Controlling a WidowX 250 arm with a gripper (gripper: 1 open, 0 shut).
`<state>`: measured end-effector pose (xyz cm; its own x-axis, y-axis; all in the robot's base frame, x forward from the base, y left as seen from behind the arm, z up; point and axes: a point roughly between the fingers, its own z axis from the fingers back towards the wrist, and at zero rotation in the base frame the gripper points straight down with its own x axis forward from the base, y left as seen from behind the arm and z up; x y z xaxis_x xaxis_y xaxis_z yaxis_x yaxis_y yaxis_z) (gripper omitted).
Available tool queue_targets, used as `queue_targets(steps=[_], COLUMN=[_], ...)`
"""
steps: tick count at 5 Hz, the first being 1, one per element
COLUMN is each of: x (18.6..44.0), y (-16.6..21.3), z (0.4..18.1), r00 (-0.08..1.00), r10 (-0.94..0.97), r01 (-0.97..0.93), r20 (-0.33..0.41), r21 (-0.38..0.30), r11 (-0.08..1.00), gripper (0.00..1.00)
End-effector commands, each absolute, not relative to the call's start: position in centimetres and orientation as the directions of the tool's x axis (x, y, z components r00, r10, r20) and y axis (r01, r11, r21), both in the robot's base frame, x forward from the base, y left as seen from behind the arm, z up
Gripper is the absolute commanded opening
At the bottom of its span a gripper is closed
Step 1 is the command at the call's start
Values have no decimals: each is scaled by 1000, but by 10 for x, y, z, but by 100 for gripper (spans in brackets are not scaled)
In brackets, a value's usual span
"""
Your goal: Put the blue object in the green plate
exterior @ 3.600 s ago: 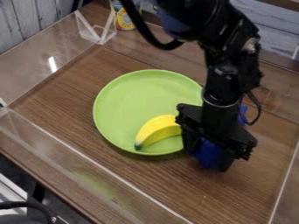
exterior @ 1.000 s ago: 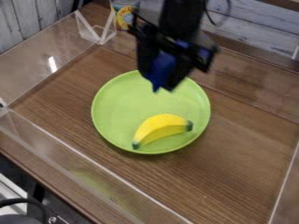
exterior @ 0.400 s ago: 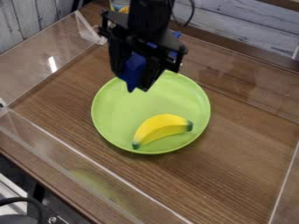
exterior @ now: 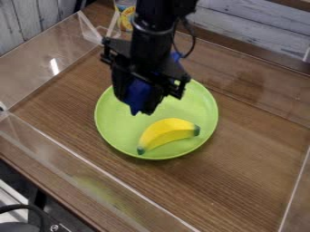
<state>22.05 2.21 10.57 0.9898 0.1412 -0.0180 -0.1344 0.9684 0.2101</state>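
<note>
The green plate (exterior: pixel 111 129) lies in the middle of the wooden table, with a yellow banana (exterior: pixel 168 134) resting in its near right part. My gripper (exterior: pixel 140 101) points down over the plate's left half and is shut on the blue object (exterior: pixel 141 92). That dark-blue block is held crosswise between the black fingers, its underside just above the plate's floor. I cannot tell whether it touches the plate. The arm hides the plate's far rim.
Clear acrylic walls (exterior: pixel 36 136) fence the table on the left, front and right. A yellow item (exterior: pixel 125 16) and a clear stand (exterior: pixel 97 34) sit at the back left. Bare wood (exterior: pixel 248 154) stretches to the right of the plate.
The gripper, carrying the blue block, has moved left and toward the camera and sunk lower over the plate's left half. The banana and plate have stayed put.
</note>
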Motion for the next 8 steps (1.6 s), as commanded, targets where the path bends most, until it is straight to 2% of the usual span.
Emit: queue_targets(steps=[1, 2, 8], x=[223, 223, 226], y=[22, 22, 21], z=[107, 105, 113], r00=[990, 990, 992], r10=[139, 141, 115], r01=[-141, -143, -121], r20=[22, 28, 50], r21=[209, 201, 122], r11=[968, 969, 985], gripper=[0, 100, 100])
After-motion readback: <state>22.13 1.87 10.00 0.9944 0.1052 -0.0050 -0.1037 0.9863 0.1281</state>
